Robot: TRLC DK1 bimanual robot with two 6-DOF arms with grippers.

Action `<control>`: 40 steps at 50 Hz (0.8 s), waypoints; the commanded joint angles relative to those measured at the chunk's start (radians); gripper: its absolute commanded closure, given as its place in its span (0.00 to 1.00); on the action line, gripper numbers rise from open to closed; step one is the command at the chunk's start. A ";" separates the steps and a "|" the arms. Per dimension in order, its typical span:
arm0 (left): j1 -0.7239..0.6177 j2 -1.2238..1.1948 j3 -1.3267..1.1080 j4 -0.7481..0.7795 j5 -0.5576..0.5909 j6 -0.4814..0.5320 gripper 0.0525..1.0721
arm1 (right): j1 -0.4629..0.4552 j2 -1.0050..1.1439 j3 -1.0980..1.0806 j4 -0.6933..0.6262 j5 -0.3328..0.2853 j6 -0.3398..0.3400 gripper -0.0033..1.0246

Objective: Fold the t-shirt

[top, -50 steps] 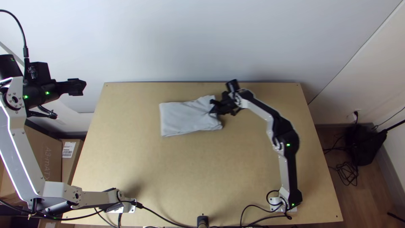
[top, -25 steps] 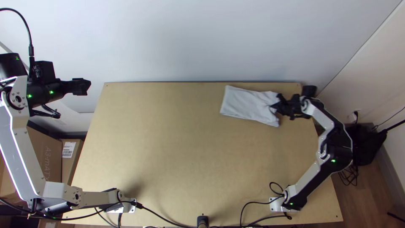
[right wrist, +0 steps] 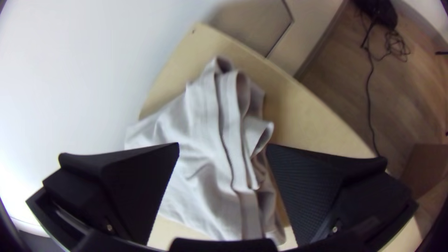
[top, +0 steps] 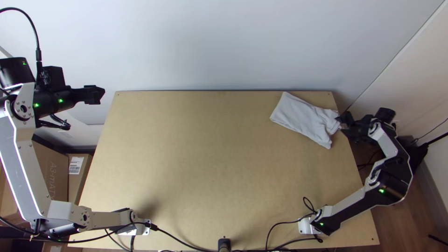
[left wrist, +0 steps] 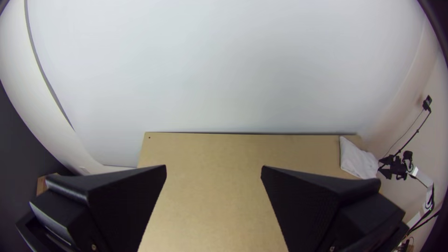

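- Your pale grey cloth t-shirt (top: 305,116) lies as a folded, roughly oblong bundle at two o'clock on the light wooden table (top: 205,186), its layered end towards four o'clock, near the side edge.
- That end looks rumpled, with loops of hem standing open; if you pinch only the top layer, the fold could peel apart.
- Your right gripper, black and wide-fingered (right wrist: 223,144), is at that layered end, fingers spread, cloth visible between them.
- Any pull or nudge towards three o'clock could drag the bundle over the edge, since so little wood remains there.
- Your left gripper, also black (left wrist: 213,166), is at ten o'clock, fingers apart, too distant to steady the cloth.
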 commanded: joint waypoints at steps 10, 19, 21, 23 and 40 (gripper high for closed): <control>0.009 -0.030 0.002 0.019 0.003 -0.094 0.04 | -0.058 -0.326 0.171 0.089 0.168 -0.028 0.04; 0.032 -0.174 -0.122 0.244 -0.005 -0.134 0.04 | -0.001 -0.506 0.212 0.257 0.390 -0.031 0.04; 0.049 -0.237 -0.202 0.347 -0.025 -0.151 0.04 | 0.011 -0.539 0.178 0.353 0.441 -0.033 0.04; 0.062 -0.319 -0.306 0.485 -0.049 -0.183 0.04 | 0.011 -0.569 0.140 0.447 0.443 -0.033 0.04; 0.067 -0.742 -0.917 1.140 -0.269 -0.250 0.04 | -0.022 -0.883 -0.124 0.872 0.346 -0.034 0.04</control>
